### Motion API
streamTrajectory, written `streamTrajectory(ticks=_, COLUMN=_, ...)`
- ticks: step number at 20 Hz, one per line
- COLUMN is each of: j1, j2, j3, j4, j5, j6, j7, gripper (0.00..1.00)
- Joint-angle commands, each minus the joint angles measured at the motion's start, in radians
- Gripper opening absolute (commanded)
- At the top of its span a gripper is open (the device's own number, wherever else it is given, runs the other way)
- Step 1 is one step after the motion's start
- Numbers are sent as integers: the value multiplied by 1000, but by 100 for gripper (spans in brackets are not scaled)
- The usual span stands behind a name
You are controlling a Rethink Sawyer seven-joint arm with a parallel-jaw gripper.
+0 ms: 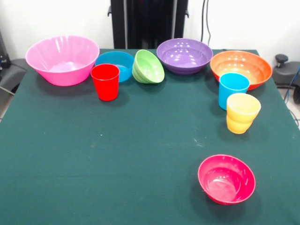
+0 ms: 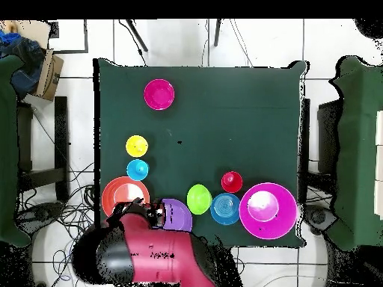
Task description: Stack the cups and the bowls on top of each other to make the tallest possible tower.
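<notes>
Stacking is not yet begun: the yellow plastic cup [image 1: 243, 108] stands unstacked beside the sky-blue tumbler [image 1: 233, 89] near one desk [image 1: 117, 164] edge; remaining bowls stay scattered. The arm [image 2: 149, 254] is drawn back; its jaws cannot be told

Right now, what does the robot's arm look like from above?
In the overhead view the arm is chunky and rounded, with a glossy red shell and black parts at its joints. A dark, lumpy end with small pale patches sits near the orange bowl and purple bowl. The gripper cannot be made out clearly.
</notes>
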Motion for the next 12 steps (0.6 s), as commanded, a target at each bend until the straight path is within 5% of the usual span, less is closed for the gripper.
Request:
streamTrajectory(ticks=1, j1=-73, j2=66, j3=131, j4=89, j5=-13, j6=-74, j7=-21, gripper=100)
streamTrajectory(ticks=12, j1=-103, j2=64, j3=166, j4=90, j5=-44, j6=-99, j7=-2, gripper=100)
